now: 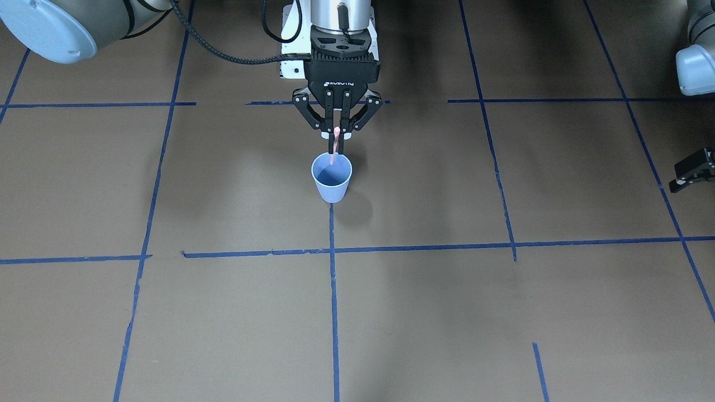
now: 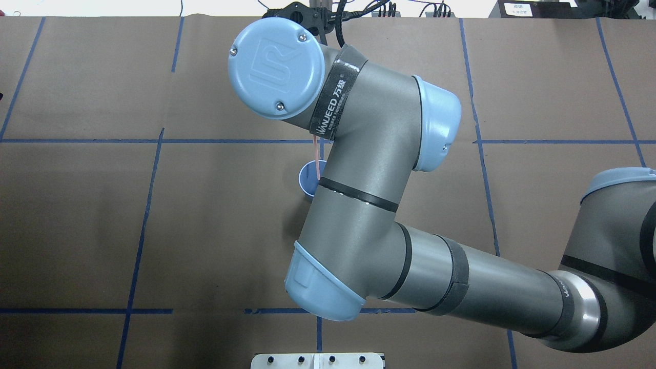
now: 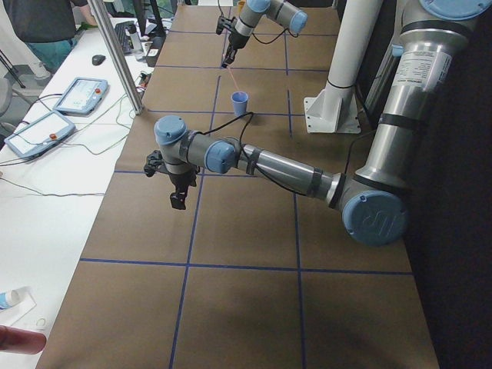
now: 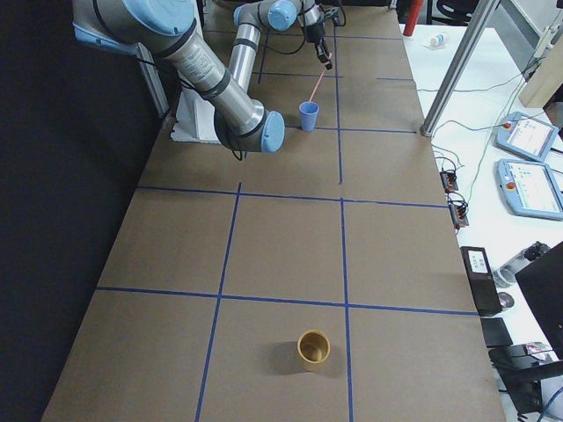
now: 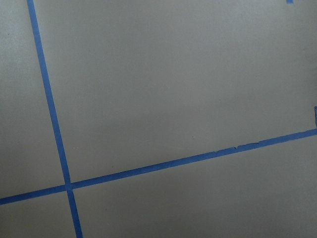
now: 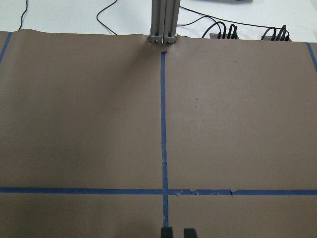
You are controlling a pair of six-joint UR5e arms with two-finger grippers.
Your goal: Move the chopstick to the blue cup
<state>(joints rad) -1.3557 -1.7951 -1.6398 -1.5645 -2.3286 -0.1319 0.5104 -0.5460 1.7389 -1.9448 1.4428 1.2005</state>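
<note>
The blue cup [image 1: 332,177] stands upright on the brown paper at the table's middle, also seen in the overhead view [image 2: 308,180] and the side views [image 3: 240,103] [image 4: 308,115]. My right gripper [image 1: 337,133] hangs just above and behind it, shut on a thin pink chopstick [image 1: 334,148]. The stick slants down, its lower end at the cup's mouth [image 2: 317,160] [image 4: 318,85]. The right wrist view shows only the two fingertips [image 6: 167,232] close together. My left gripper [image 1: 692,170] hovers high far off to the side [image 3: 178,192]; its jaws are unclear.
A tan cup [image 4: 313,348] stands alone at the table's far right end. The white robot base plate [image 2: 318,360] sits at the near edge. Blue tape lines [image 1: 333,290] grid the paper. A metal post [image 6: 162,20] stands at the far table edge.
</note>
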